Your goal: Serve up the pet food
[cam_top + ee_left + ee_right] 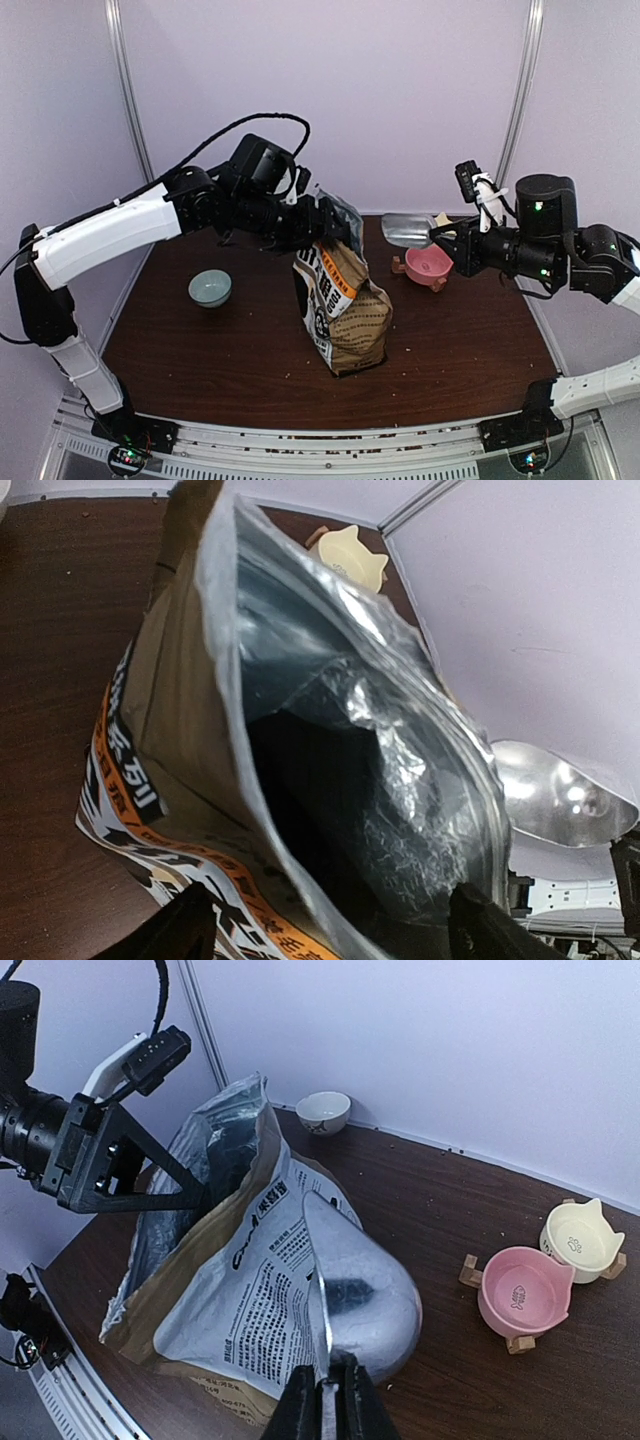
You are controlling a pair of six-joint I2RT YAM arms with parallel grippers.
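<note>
Left gripper: Your left gripper [330,228] stands at the top of the bag [345,312], jaws wide. In the left wrist view its fingers [188,925] straddle the near end of the opening. No pinch on either wall shows.
Right gripper: Your right gripper [325,1398] is clamped on the thin handle of the metal scoop [355,1295]. No kibble shows in the scoop.
Pet food: Not visible as such. Treat it as inside the bag. The foil-lined interior reads dark in the left wrist view, so the fill level cannot be told.
Bag position: Middle of the table [200,350], standing upright with a slight lean. Long axis vertical, mouth [330,750] gaping upward.
Critical relation: The mouth lies to the left of the scoop and near it. The scoop hangs between the bag's top and the pink bowl [428,264]. The right arm is the one to enter; the left is at the rim.
Next move (judgement): Swing the scoop leftward over the rim, then tip-first down along the bag's vertical axis.
Risk (judgement): With the left jaws wide, the bag looks unsupported. A scoop strike on the rim may fold the mouth or tip the bag.
</note>
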